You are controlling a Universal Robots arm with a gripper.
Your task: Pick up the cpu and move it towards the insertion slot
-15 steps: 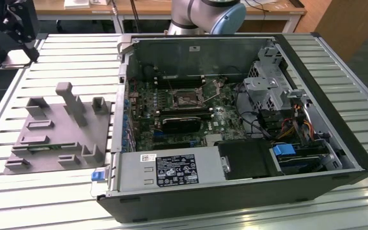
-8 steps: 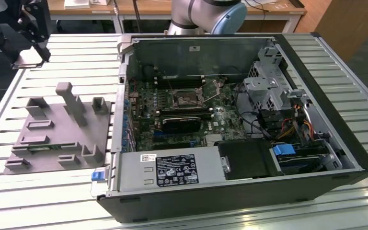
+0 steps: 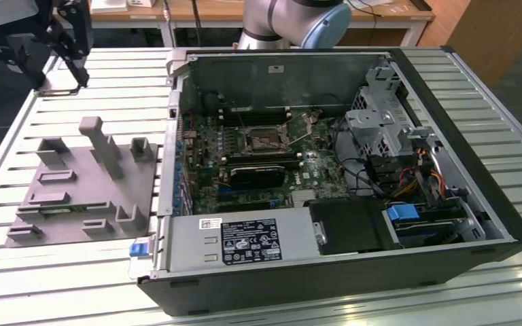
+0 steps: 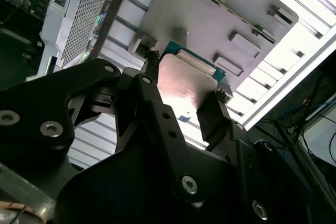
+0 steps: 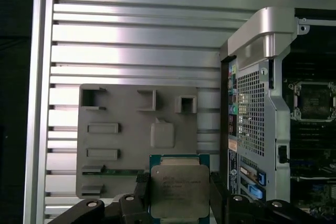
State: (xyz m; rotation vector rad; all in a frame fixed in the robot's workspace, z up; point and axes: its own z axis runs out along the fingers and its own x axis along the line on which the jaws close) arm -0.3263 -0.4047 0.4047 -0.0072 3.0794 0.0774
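The cpu (image 5: 176, 191) is pinched by two opposite edges betw. the jaws of the gripper (image 5: 177, 184), held flat near the grey fixture plate (image 5: 115, 145); the insertion slot (image 3: 266, 139) is seen well apart, inside the pc case (image 3: 478, 170), twd. the exterior view's right of the gripper.

One cpu (image 5: 180, 191), one insertion slot (image 3: 266, 139)

No print here is legible.
A black label (image 3: 252, 242) and a small white sticker (image 3: 210, 223) sit on the power supply (image 3: 187, 248); faint lines of print cross the metal top of the cpu (image 5: 176, 190).
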